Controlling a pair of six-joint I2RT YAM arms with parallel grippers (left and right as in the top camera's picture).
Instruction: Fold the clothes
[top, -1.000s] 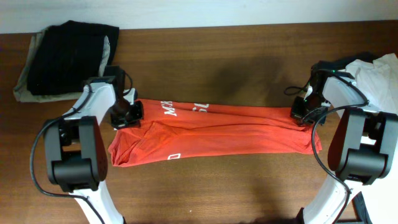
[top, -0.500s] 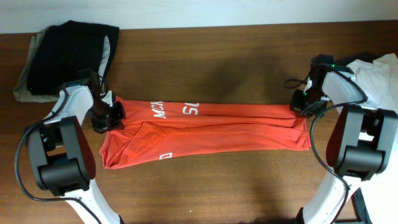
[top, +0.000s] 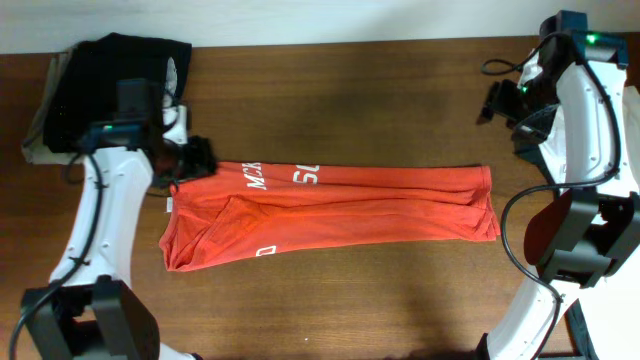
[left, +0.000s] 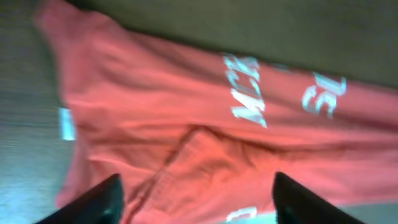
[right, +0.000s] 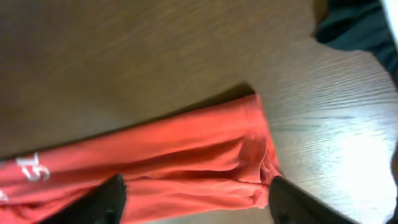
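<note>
Dark folded garments (top: 110, 85) lie stacked at the far left corner of the wooden table (top: 350, 95), a black piece on top of a paler olive one. Just right of that stack, the left hand (top: 190, 158) sits at the far left corner of the T-shirt (top: 340, 205). In the left wrist view its fingers (left: 93, 200) stand wide apart with nothing between them, and the red-orange fabric spreads out beneath. The T-shirt lies on the middle of the table as a long, flat band running left to right. White lettering (top: 285, 179) runs along its far edge and a small white logo (top: 271, 249) sits near its near edge, towards the left. A small white label (top: 169, 204) pokes out at its left side. The right hand (top: 505, 105) is farther back and to the right of the shirt's right end, apart from the cloth. The right wrist view shows its fingers (right: 109, 198) spread wide and empty, with the hem end of the shirt below. White cloth (top: 630, 115) is heaped at the far right edge.
</note>
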